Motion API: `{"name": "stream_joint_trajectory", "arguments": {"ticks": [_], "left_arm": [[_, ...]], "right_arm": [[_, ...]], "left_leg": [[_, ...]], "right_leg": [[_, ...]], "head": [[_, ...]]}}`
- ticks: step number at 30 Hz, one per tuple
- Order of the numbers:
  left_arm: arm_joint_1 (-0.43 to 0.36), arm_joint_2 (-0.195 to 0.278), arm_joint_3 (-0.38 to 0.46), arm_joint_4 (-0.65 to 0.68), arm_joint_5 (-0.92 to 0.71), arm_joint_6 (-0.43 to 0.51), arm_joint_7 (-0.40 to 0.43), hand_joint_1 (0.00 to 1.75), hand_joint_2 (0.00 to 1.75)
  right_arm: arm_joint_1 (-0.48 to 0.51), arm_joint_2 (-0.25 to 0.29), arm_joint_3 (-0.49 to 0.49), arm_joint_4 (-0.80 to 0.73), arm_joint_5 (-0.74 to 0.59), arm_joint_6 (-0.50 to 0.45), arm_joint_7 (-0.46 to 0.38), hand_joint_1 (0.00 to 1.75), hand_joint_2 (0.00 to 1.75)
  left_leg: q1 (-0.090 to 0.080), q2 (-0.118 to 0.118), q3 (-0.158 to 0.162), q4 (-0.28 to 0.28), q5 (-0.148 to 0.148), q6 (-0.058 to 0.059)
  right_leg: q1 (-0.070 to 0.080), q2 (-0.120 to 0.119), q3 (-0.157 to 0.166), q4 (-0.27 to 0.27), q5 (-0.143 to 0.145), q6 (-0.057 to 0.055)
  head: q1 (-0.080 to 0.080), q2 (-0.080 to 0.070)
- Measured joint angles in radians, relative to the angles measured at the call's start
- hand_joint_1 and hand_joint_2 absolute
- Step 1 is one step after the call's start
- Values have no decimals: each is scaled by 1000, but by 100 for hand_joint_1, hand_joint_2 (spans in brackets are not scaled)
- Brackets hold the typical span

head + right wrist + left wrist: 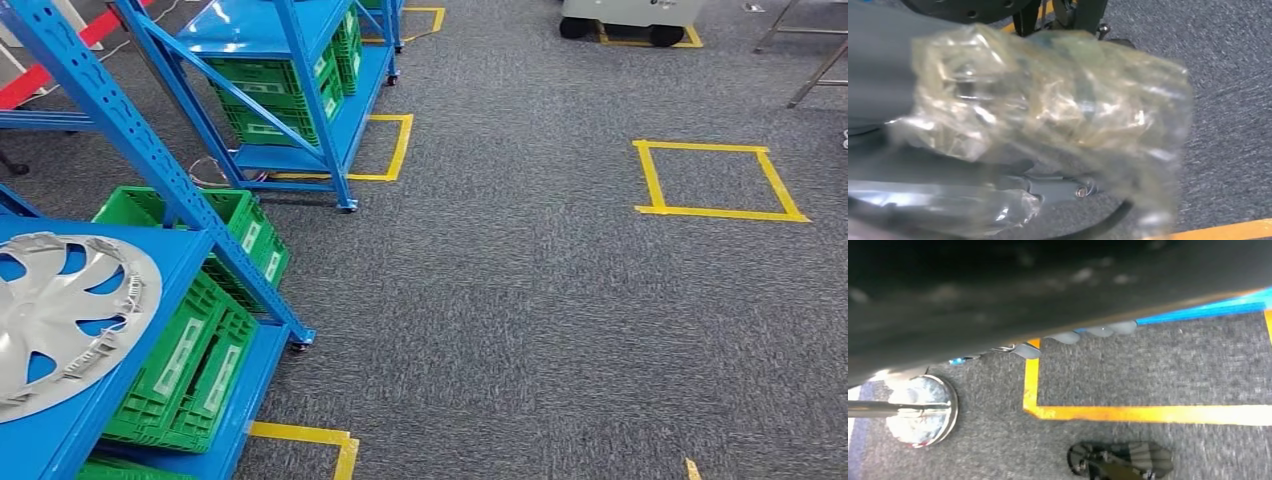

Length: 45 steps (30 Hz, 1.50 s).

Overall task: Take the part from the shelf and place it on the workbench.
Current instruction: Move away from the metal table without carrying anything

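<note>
head view: a silver hubcap (62, 320) is lying on the blue shelf (60, 440), green crates (195, 360) beneath. left wrist view: left hand's (1083, 333) grip is unclear. right wrist view: right hand (998, 165) is sitting behind crinkled clear plastic (1058, 110), grip unreadable.

— What does the right robot hand (1048, 125) look like from its wrist camera?
— Grey, smooth-shelled, wrapped in crinkled clear plastic film; a small screw (1081, 191) sits in its underside beside a dark cable (1103, 226).
— And the left robot hand (998, 295)?
— A blurred dark-grey bulk, with what may be pale rounded fingertips (1098, 331) along its edge.
</note>
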Motion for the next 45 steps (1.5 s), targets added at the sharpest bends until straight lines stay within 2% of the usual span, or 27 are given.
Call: {"name": "stream_joint_trajectory", "arguments": {"ticks": [2, 5, 8, 13, 15, 37, 42, 45], "left_arm": [[-2, 0, 1, 0, 0, 1, 0, 0, 0], [-4, 0, 2, 0, 0, 1, 0, 0, 0], [-4, 0, 2, 0, 0, 2, 0, 0, 0], [-4, 0, 3, 0, -3, 2, -1, 0, 0], [-4, 0, 4, 1, -4, 2, -2, 0, 0], [-5, 0, 22, 2, -23, -1, -3, 0, 0], [-5, 2, 27, 3, -27, -2, -3, 0, 0], [-5, 3, 30, 4, -30, -2, -3, 0, 0]], "right_arm": [[-1, 1, 0, 0, 0, 1, 0, 0, 0], [-2, 1, 0, 1, 0, 1, 0, 0, 0], [-3, 1, 0, 1, 0, 1, 0, 0, 0], [-3, 1, 0, 1, 1, 1, -2, 0, 0], [-3, 1, 0, 1, 3, 1, -3, 0, 0], [-3, 1, -10, 6, 48, -1, -14, 0, 0], [-4, 1, -11, 6, 69, -2, -14, 0, 0], [-5, 0, -12, 6, 75, -2, -14, 0, 0]], "left_leg": [[0, 1, 4, -6, -2, 13], [1, 2, 8, -15, -3, 15], [1, 2, 9, -19, -3, 13], [3, 1, 9, -21, -2, -9], [3, 1, 9, -21, -1, -12], [1, 1, 9, -20, -2, -12], [-4, 1, 8, -12, -5, 0], [-3, 0, 12, -29, 8, 9]], "right_leg": [[1, 2, 2, -2, -2, 0], [2, 2, 3, -3, -8, -6], [3, 2, 3, -2, -10, -9], [4, 2, 3, -2, -10, -10], [4, 2, 4, -1, -10, -11], [1, 1, 7, -6, -7, -8], [-5, 1, 8, -10, -1, 2], [-6, -1, 10, -13, 1, 11]], "head": [[-4, 0], [-4, 0], [-4, 0], [-4, 0], [-4, 0], [-4, 0], [-4, 0], [-4, 0]]}}
